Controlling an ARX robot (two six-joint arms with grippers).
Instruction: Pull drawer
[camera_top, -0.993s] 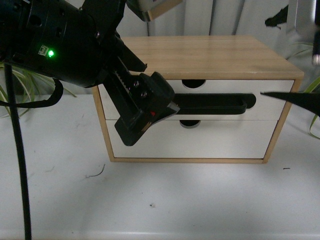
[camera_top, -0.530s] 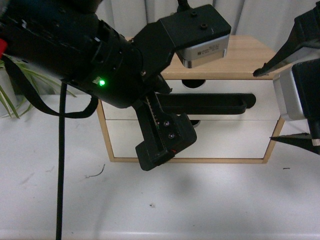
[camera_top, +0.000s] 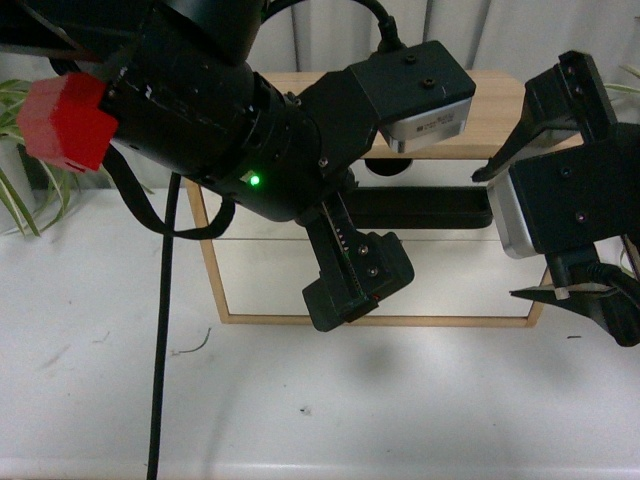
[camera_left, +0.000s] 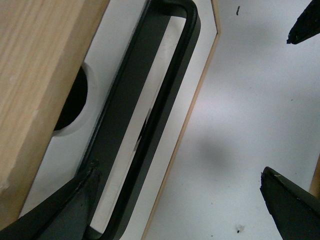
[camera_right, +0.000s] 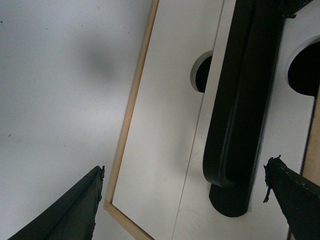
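Observation:
The drawer is the upper one in a small wood-topped cabinet; its white front carries a long black bar handle below a semicircular notch. It looks pushed in. My left arm crosses the cabinet front. My left gripper is open, one finger by the handle, the other out over the table. My right gripper is open at the handle's right end. In the right wrist view that end lies between the right gripper's fingers, nearer one of them.
The plain white lower drawer front sits under the handle, with its own notch. The cabinet stands on a white table. A black cable hangs from my left arm, which carries a red block. Plant leaves show far left.
My left arm has swung right and lower across the cabinet front. My right gripper has come in from the right edge to the handle's right end. The drawer has not moved.

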